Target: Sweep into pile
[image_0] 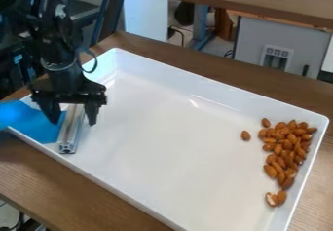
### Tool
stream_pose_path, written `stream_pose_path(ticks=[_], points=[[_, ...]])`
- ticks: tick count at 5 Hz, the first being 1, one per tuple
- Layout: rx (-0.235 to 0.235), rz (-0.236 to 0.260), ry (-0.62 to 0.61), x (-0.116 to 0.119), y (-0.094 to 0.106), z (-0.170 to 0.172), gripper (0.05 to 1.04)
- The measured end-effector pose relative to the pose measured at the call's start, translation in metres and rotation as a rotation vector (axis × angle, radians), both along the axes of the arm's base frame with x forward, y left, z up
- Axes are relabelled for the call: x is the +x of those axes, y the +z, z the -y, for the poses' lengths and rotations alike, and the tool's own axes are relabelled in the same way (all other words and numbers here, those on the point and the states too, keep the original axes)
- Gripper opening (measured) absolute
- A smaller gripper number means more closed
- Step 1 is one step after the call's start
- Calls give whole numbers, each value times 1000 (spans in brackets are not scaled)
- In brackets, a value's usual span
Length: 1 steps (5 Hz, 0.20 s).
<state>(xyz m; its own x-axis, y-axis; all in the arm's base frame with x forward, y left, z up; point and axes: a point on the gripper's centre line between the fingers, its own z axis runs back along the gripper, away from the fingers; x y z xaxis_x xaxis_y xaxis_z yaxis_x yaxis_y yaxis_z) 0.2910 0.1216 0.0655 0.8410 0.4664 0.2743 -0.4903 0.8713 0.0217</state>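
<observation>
On the wooden desk (pixel 39 171) lies a white tray (pixel 162 142); above its left end in view, the pincer (pixel 73 123) hangs spread wide astride a metal bar (pixel 69 140), beside a blue sheet (pixel 39 127). Almonds (pixel 286 141) bunch near the tray's right wall, one slightly apart.

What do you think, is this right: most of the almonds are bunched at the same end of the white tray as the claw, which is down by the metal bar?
Not quite: the camera view shows most of the almonds bunched at the opposite end of the white tray from the claw, which is indeed down by the metal bar.
</observation>
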Motion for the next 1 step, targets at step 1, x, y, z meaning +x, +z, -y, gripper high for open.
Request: stream_pose_path(ticks=[1], points=[[-11, -12, -29, 2, 33, 2, 1006]])
